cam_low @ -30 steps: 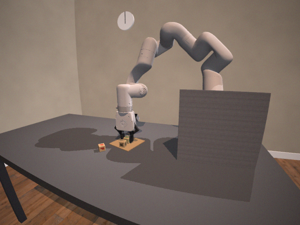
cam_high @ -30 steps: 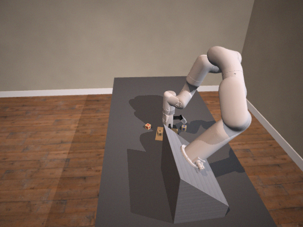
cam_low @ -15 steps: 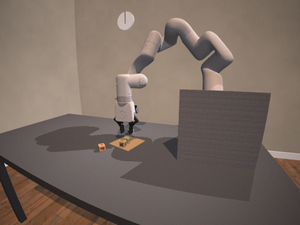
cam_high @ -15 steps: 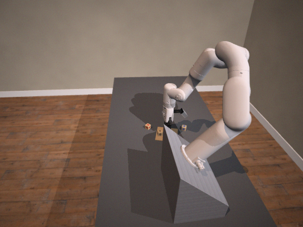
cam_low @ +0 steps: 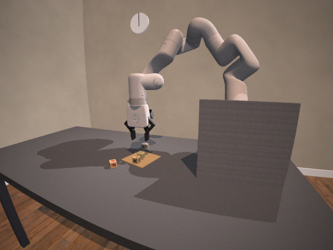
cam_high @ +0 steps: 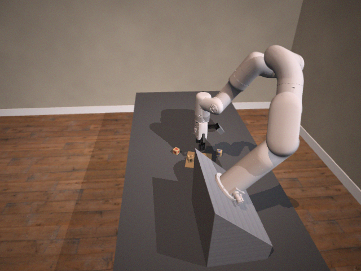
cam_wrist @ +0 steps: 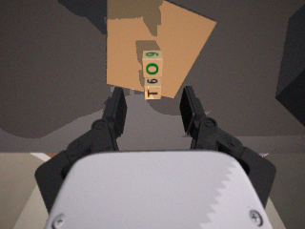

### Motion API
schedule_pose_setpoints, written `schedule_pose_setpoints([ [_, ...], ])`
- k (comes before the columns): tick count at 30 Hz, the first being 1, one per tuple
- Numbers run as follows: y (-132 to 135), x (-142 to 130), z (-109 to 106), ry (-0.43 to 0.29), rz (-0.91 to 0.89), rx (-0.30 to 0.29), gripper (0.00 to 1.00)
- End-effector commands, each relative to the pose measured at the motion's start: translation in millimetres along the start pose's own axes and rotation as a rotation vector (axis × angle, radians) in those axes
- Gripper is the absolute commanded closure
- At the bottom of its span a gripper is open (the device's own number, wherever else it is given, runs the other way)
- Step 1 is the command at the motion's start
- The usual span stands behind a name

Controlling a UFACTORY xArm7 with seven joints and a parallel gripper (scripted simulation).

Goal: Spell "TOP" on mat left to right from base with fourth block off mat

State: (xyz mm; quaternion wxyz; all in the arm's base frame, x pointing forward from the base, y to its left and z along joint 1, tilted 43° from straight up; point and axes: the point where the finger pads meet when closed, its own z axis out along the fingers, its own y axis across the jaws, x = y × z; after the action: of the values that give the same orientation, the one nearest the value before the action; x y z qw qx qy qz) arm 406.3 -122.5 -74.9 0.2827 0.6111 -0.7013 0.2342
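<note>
The gripper [cam_high: 201,147] [cam_low: 139,137] [cam_wrist: 152,96] hangs open, empty; the green-lettered wooden cube [cam_low: 140,154] [cam_wrist: 152,69] sits beside the black-lettered wooden cube [cam_high: 190,158] [cam_low: 136,159] [cam_wrist: 152,92], presumably spelling "TO".

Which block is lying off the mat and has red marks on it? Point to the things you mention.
The block [cam_high: 176,151] [cam_low: 113,163] with the red F; the other off-mat block's marks are blue.

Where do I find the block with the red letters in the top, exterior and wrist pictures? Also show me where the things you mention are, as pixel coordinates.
Top: the red-lettered block [cam_high: 176,151] [cam_low: 113,163] is near the middle, just left of the mat [cam_high: 189,165] [cam_low: 148,162] [cam_wrist: 121,52].
Exterior: left of centre, below halfway, again left of the mat.
Wrist: not in it.
Shared landmark: the tan mat.
</note>
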Motion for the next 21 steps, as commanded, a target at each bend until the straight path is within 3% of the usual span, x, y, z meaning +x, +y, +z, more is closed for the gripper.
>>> schedule_pose_setpoints([
  [1, -2, -1, -3, -0.003, 0.000, 0.004, 0.00],
  [18, -2, -1, -3, -0.002, -0.002, 0.004, 0.00],
  [21, -13, -11, -2, 0.007, -0.089, 0.009, 0.00],
])
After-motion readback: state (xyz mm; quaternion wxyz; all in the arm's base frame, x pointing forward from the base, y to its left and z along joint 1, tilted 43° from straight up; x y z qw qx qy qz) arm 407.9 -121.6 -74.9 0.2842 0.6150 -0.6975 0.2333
